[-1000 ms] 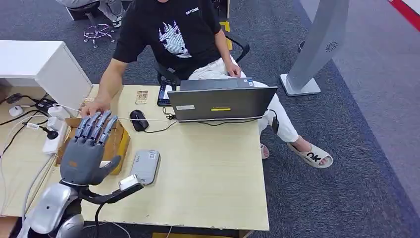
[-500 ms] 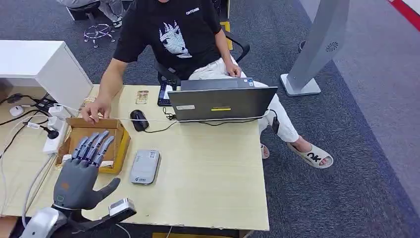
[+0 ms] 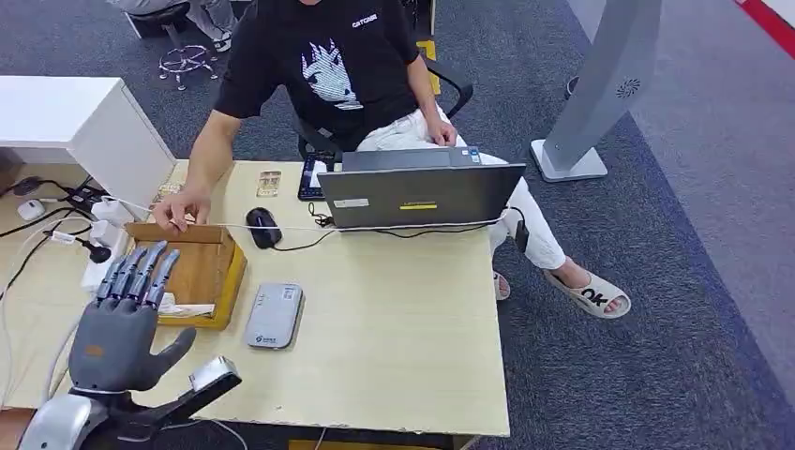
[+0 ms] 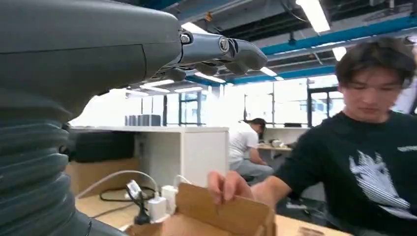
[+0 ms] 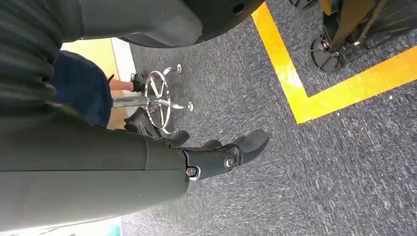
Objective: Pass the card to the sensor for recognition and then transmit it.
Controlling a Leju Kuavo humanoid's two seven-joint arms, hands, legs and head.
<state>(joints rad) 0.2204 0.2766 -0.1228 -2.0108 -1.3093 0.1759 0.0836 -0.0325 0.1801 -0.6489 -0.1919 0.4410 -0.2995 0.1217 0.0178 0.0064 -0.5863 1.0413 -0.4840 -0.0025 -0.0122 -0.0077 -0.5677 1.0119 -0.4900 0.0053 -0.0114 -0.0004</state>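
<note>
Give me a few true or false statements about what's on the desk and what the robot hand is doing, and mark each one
1. The left robot hand holds a card. False: its fingers are spread and it holds nothing.
2. A person's hand rests on the cardboard box's far edge. True.
3. The grey card reader lies on the desk beside the box. True.
4. The laptop is folded shut. False: it stands open.
5. The black mouse sits inside the box. False: it sits on the desk.

left hand (image 3: 117, 333) raised, fingers (image 3: 141, 272) spread, beside cardboard box (image 3: 202, 272), card reader (image 3: 274, 316) nearby
</note>
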